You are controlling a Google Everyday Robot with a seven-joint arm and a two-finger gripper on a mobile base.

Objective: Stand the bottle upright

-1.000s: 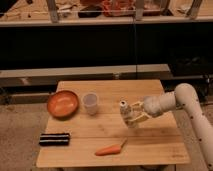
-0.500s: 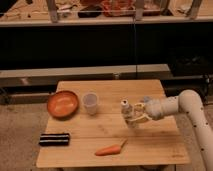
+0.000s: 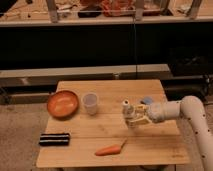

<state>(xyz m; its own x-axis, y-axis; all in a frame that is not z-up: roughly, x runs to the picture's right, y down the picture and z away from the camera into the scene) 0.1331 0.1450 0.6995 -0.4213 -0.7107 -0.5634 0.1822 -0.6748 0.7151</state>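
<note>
Pale bottle (image 3: 126,106) stands cap-up in the gripper (image 3: 133,119) at the right of the wooden table (image 3: 150,137).

Against the frames a second and half a second back, bottle and gripper have slid a little to the right, away from the cup (image 3: 90,103), and the white arm (image 3: 175,110) sits lower, its elbow nearer the frame's edge. The fingers are clamped on the bottle's lower body; the whitish cap and translucent upper body clear them. Whether its base touches the wood cannot be told. An orange bowl (image 3: 63,104) lies left of the cup, a carrot (image 3: 111,149) near the front edge.
</note>
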